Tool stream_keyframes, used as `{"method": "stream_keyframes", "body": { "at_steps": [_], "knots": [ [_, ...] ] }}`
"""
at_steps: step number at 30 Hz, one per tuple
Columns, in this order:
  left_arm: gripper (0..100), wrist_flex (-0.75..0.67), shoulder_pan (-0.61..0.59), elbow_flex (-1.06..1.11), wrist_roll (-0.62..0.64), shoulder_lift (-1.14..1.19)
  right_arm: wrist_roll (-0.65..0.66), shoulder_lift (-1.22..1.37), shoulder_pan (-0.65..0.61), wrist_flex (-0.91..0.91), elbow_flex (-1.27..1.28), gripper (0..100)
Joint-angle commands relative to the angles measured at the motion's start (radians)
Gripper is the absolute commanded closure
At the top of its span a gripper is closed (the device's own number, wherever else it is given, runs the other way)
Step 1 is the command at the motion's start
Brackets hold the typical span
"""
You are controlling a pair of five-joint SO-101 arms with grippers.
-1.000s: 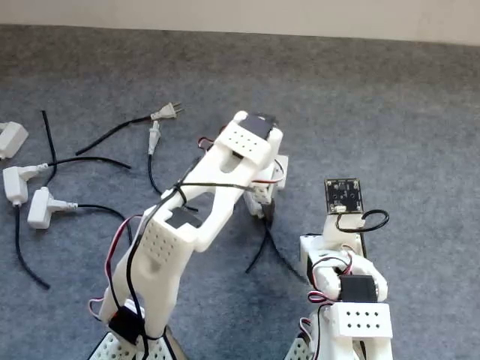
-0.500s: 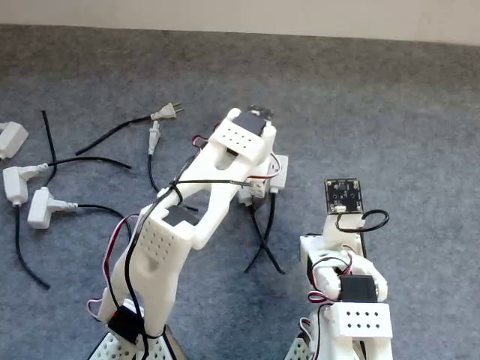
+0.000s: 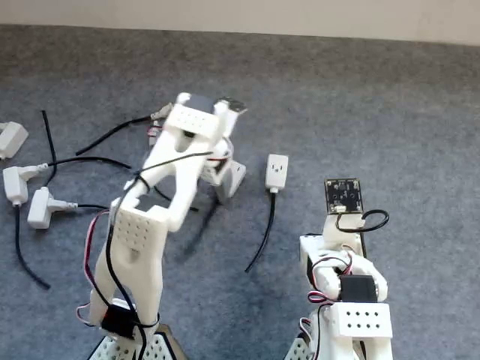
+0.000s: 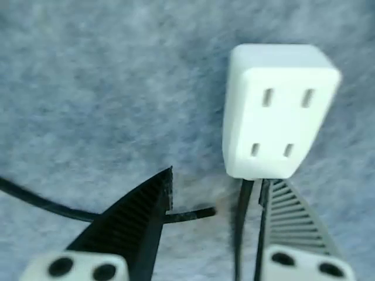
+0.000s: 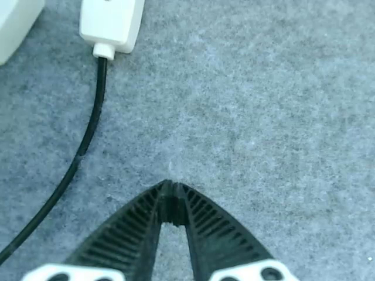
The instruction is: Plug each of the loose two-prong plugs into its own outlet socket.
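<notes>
Fingers of the left gripper (image 4: 220, 181) are spread wide above the grey carpet (image 3: 405, 97) and pinch nothing. The outlet socket (image 4: 281, 111) lies flat just in front of them, slots facing up, and its black cord (image 4: 243, 234) passes between the fingers. Seen from above, the socket is at 3 o'clock from this gripper and at 11 o'clock from the right arm (image 3: 345, 277). The right gripper (image 5: 171, 190) has its fingers pressed together over bare carpet.

A two-prong plug (image 3: 157, 115) is being partly hidden by the left arm (image 3: 161, 195); an outlet socket (image 3: 10, 139) is being cropped edgewise.
</notes>
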Motion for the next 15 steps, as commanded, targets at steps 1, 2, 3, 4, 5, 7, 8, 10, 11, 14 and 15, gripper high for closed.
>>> {"method": "stream_keyframes", "body": {
  "at_steps": [1,2,3,4,5,7,8,10,11,14,15],
  "knots": [
    [77,0.068,-0.050,-0.008,-0.222,-0.016,-0.006,-0.008,-0.041,0.004,-0.065,99.1],
    [77,0.080,-0.054,-0.008,-0.244,-0.018,-0.006,-0.008,-0.041,0.004,-0.065,99.1],
    [77,0.081,-0.058,-0.010,-0.244,-0.018,-0.006,-0.008,-0.041,0.004,-0.065,99.1],
    [76,0.084,-0.058,-0.024,-0.244,-0.018,-0.006,-0.008,-0.041,0.004,-0.065,99.1],
    [76,0.087,-0.056,-0.041,-0.244,-0.018,-0.006,-0.008,-0.041,0.004,-0.065,99.1],
    [76,0.089,-0.044,-0.074,-0.244,-0.018,-0.006,-0.008,-0.041,0.004,-0.065,99.1],
    [76,0.089,-0.027,-0.093,-0.244,-0.018,-0.006,-0.008,-0.041,0.004,-0.065,99.1],
    [74,0.107,0.007,-0.134,-0.242,-0.018,-0.006,-0.008,-0.041,0.004,-0.065,99.1],
    [72,0.110,0.025,-0.153,-0.241,-0.018,-0.006,-0.008,-0.041,0.004,-0.065,99.1],
    [71,0.110,0.073,-0.199,-0.196,-0.018,-0.005,-0.008,-0.042,0.004,-0.065,99.1],
    [71,0.109,0.087,-0.214,-0.187,-0.013,-0.005,-0.008,-0.042,0.004,-0.065,99.1]
  ]
}}
